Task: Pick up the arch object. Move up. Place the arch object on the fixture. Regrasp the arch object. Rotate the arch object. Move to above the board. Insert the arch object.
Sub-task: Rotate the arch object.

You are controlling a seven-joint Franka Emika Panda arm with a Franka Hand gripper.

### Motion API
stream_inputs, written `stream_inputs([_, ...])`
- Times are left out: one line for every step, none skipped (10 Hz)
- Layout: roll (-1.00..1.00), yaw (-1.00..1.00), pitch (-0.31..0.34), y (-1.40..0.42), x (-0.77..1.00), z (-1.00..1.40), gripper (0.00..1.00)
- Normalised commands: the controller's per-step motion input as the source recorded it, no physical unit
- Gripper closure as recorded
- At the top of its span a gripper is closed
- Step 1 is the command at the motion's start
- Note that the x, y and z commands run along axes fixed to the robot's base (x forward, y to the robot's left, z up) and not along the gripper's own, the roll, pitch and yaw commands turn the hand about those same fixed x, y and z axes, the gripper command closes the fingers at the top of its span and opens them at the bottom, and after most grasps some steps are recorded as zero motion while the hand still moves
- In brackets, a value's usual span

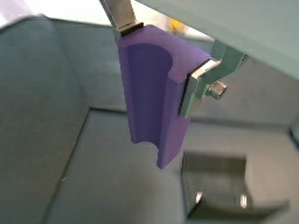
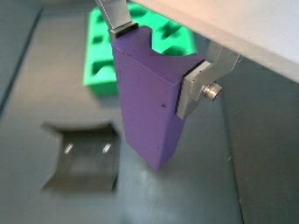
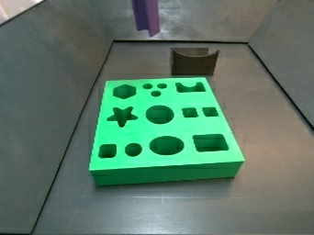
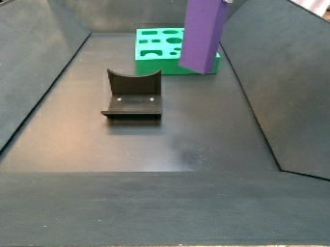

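My gripper [image 1: 162, 57] is shut on the arch object [image 1: 156, 96], a long purple block that hangs upright from the fingers. Its arch notch is at the gripped end in both wrist views, gripper [image 2: 158, 57] and arch object [image 2: 152, 109]. The block hangs high in the air in both side views [image 3: 146, 14] [image 4: 204, 34], touching nothing below. The fixture [image 3: 193, 61] [image 4: 133, 95], a dark block with a U-shaped dip, stands on the floor beyond the board's far edge, below and beside the block's free end [image 1: 233, 184] [image 2: 84, 157]. The green board [image 3: 166, 172] [image 4: 154, 65] [image 2: 103, 74] lies flat with its shaped holes showing.
Dark sloped walls enclose the floor on all sides [image 3: 55, 83] [image 4: 258, 87]. The board fills the middle of the floor in a side view. An open strip of dark floor [image 4: 168, 145] lies in front of the fixture.
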Motion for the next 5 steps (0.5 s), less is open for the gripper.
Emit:
stream_inputs([-0.69,-0.61,0.428,0.01,0.01,0.07,1.00])
stream_inputs([-0.54,-0.46,0.370,0.01,0.03,0.06,1.00])
stream_inputs([-0.26,-0.18,0.208,0.02,0.05,0.00,1.00])
stream_inputs([-0.03,-1.00,0.020,0.04,-0.09,0.00,1.00])
stream_inputs([-0.02,-1.00,0.011,0.03,-0.11,0.01,1.00])
